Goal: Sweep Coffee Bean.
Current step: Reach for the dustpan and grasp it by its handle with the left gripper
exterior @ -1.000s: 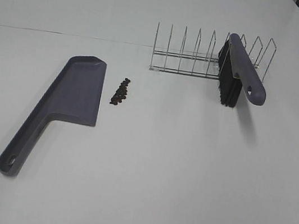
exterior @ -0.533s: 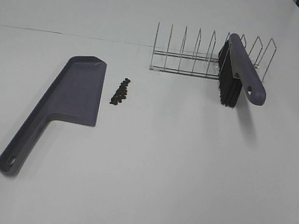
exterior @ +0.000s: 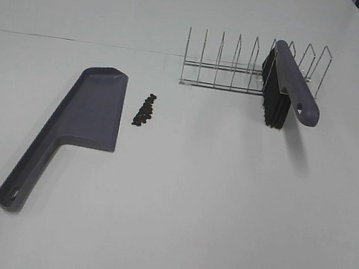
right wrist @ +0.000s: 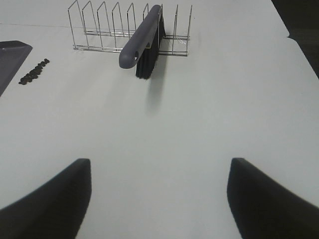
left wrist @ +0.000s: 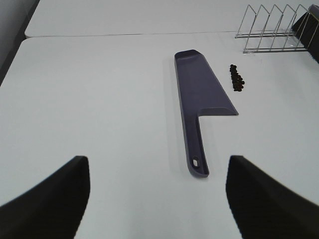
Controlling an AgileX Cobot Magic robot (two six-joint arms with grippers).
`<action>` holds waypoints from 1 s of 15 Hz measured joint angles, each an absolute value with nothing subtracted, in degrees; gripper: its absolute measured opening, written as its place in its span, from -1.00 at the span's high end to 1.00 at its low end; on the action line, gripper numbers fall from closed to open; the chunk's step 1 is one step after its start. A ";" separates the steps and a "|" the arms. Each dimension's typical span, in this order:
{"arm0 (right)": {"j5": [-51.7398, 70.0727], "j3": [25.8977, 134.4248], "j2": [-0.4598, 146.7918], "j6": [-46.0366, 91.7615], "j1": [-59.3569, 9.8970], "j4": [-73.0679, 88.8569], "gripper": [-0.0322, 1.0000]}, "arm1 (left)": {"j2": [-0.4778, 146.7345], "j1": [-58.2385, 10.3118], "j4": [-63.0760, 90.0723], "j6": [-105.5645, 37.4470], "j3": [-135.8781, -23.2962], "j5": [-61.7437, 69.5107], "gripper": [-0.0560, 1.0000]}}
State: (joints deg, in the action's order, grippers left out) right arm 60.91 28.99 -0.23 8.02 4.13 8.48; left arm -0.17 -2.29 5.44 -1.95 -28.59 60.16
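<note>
A small pile of dark coffee beans [exterior: 145, 110] lies on the white table just right of the grey-purple dustpan [exterior: 83, 116], which lies flat with its handle toward the near edge. The beans [left wrist: 236, 79] and dustpan [left wrist: 201, 97] also show in the left wrist view. A grey-purple brush [exterior: 290, 84] with black bristles leans in a wire rack [exterior: 245, 66]; it also shows in the right wrist view [right wrist: 142, 37], with the beans [right wrist: 34, 72] to one side. My left gripper [left wrist: 157, 199] and right gripper [right wrist: 159, 199] are open, empty and far back from these things. Neither arm shows in the high view.
The wire rack [right wrist: 124, 25] has several upright dividers and stands behind the brush. A seam [exterior: 78, 41] runs across the table behind the dustpan. The table's right edge [right wrist: 299, 50] borders a dark floor.
</note>
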 joint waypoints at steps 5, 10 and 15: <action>60.91 28.99 -0.23 8.02 4.13 8.48 -0.36 | -0.17 -2.29 5.44 -1.95 -28.59 60.16 -0.46; 60.91 28.99 -0.23 8.02 4.13 8.48 -0.36 | -0.17 -2.29 5.44 -1.95 -28.59 60.16 -0.46; 60.91 28.99 -0.23 8.02 4.13 8.48 -0.36 | -0.17 -2.29 5.44 -1.95 -28.59 60.16 -0.46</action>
